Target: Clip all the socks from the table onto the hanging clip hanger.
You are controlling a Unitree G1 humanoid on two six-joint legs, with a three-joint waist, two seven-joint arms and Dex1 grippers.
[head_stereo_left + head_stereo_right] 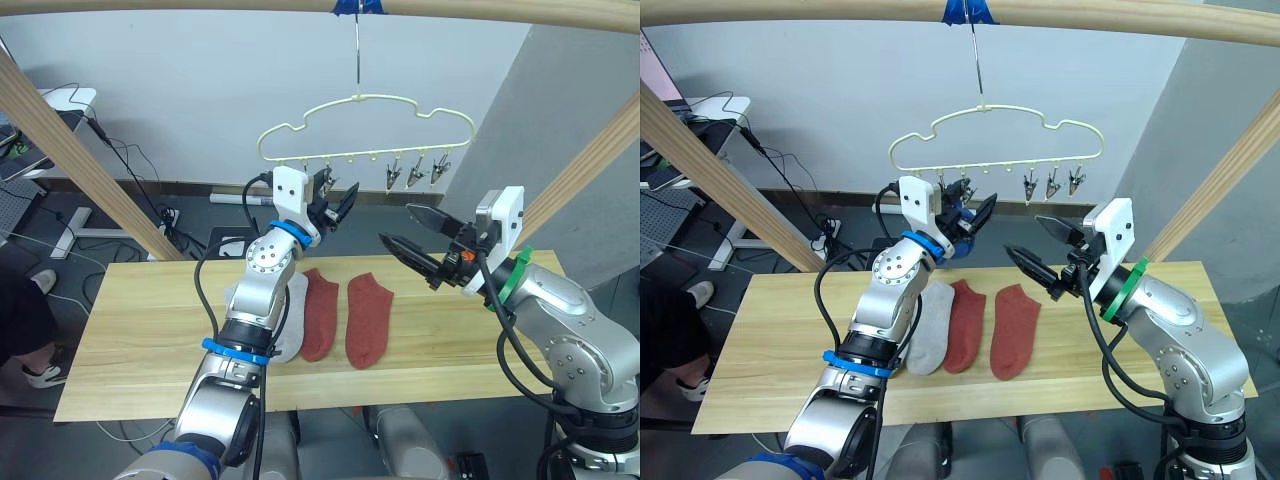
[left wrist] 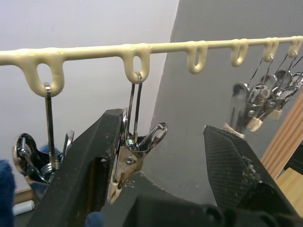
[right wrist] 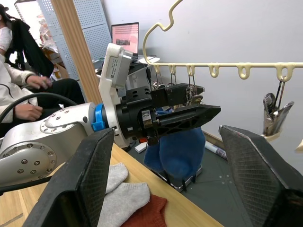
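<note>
The pale yellow clip hanger [image 1: 365, 125] hangs by its hook from the top pole. My left gripper [image 1: 338, 195] is raised to the clips at its left end and stands open, one metal clip [image 2: 135, 156] resting against the inner face of a finger. Blue sock fabric [image 3: 175, 146] hangs just behind that gripper. My right gripper [image 1: 395, 223] hovers open and empty over the table [image 1: 130, 350], to the right of the hanger's middle. On the table lie two rust red socks [image 1: 320, 310] [image 1: 368, 318] and light grey sock fabric [image 1: 930, 335], partly hidden by my left arm.
Three bare clips [image 1: 415, 172] hang bunched at the hanger's right end. Slanted wooden poles [image 1: 80, 150] [image 1: 590, 160] flank the table. A person [image 3: 19, 71] sits beyond the table's left end. Cables and a desk [image 1: 60, 100] stand behind on the left.
</note>
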